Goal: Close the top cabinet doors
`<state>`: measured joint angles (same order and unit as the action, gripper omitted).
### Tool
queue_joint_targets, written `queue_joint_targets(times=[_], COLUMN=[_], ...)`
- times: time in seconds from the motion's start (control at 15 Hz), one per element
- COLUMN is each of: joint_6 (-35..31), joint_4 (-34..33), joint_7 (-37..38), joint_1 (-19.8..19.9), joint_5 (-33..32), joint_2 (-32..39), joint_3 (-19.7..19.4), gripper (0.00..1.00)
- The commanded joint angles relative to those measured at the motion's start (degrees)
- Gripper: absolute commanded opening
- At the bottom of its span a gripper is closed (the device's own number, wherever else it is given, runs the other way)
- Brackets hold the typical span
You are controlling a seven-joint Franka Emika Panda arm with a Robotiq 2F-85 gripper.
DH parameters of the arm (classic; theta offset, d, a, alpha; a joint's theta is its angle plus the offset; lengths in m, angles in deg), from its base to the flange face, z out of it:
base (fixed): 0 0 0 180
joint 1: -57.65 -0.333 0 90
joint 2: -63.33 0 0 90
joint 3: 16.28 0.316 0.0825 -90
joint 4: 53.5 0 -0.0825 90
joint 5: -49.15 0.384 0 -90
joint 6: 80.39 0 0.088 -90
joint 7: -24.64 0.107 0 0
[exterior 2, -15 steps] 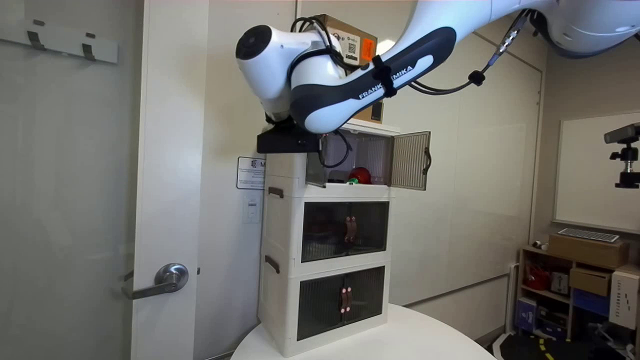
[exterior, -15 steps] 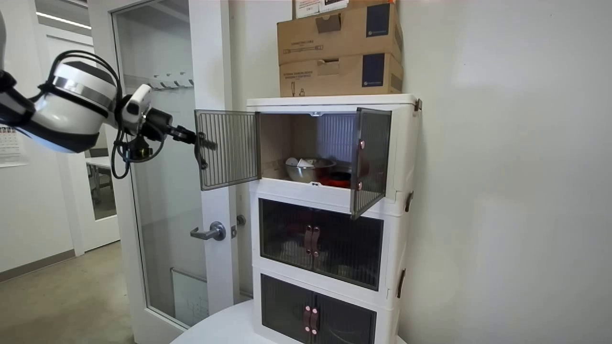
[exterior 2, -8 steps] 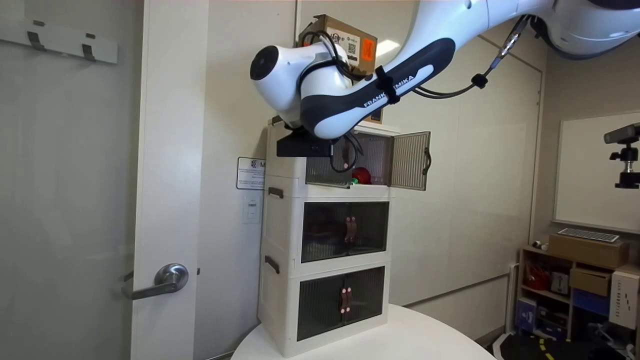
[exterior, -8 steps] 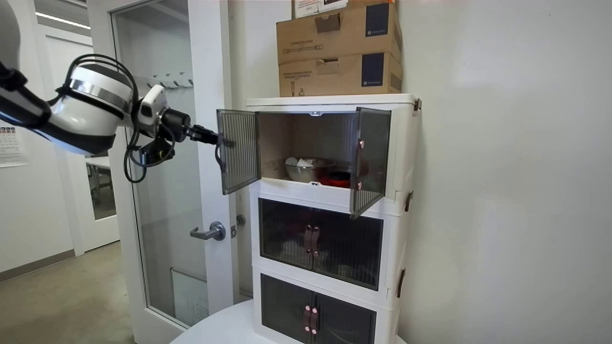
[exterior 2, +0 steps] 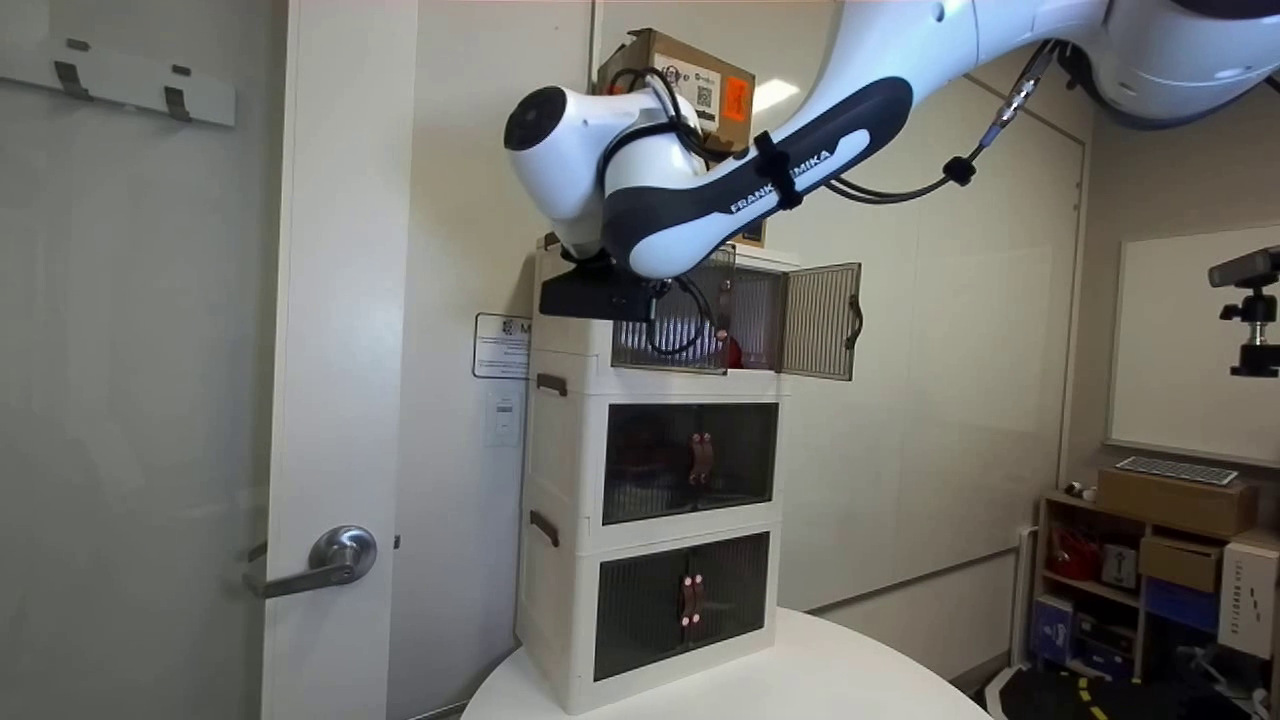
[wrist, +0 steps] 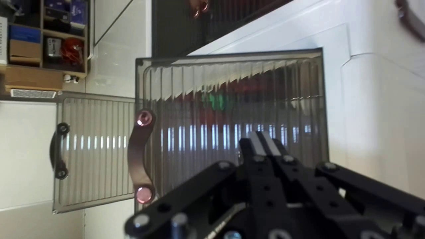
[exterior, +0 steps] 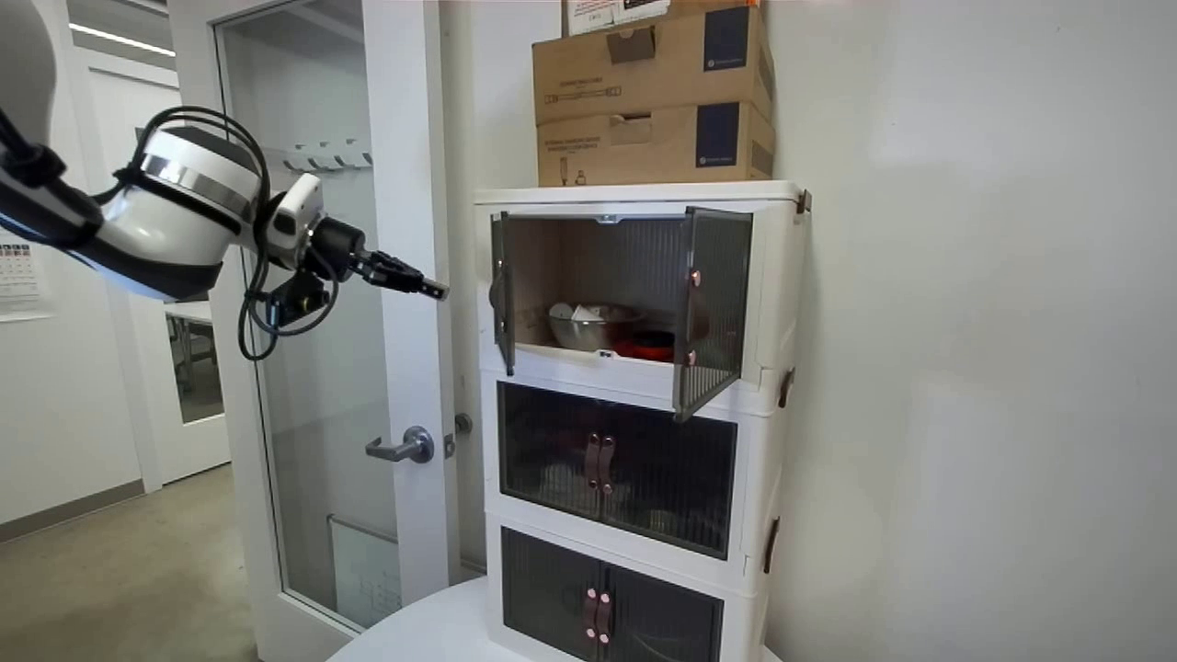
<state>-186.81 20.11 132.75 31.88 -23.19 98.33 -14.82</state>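
Across the top tier of the white three-tier cabinet (exterior: 552,364), in an exterior view, neither door is closed. The left top door (exterior: 503,294), as one faces the cabinet, juts forward, seen nearly edge-on; the right top door (exterior: 722,303) is swung out too, and a metal-looking bowl (exterior: 579,336) sits inside. Left of the cabinet's front, the fingers (exterior: 400,275) are right together, holding nothing and not touching the left top door.

In an exterior view the cabinet stands on a worktop (exterior 2: 800,680), its left top door screening much of the opening and the right one wide; the arm (exterior 2: 720,200) hides the fingers.

In the wrist view the fingers meet with nothing between them, and a brown strap handle (wrist: 136,156) sits on the left top door's free edge. Each thin ribbed panel should be light and stiff, free on its hinge, perhaps brittle, and smooth enough for fingertips to slide. The left one hardly needs gripping: a soft push beside the strap handle, toward the cabinet, should do; the right one likely wants pushing from the cabinet's right.
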Motion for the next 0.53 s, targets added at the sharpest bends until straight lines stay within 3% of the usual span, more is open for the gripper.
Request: queue_joint_targets(times=[0.0, 0.27, 0.33, 0.47], joint_6=[-10.3, -19.1, -22.5, -19.1], joint_4=[3.7, 5.7, 10.6, 10.8], joint_7=[-2.6, -6.7, -8.7, -7.4], joint_1=[3.0, 5.7, 9.9, 9.9], joint_5=[3.2, 7.4, 8.3, 8.1], joint_2=[-2.4, -2.7, -7.9, -8.9], joint_3=[2.8, 5.3, 4.4, 2.1], gripper=[0.00, 0.00, 0.00, 0.00])
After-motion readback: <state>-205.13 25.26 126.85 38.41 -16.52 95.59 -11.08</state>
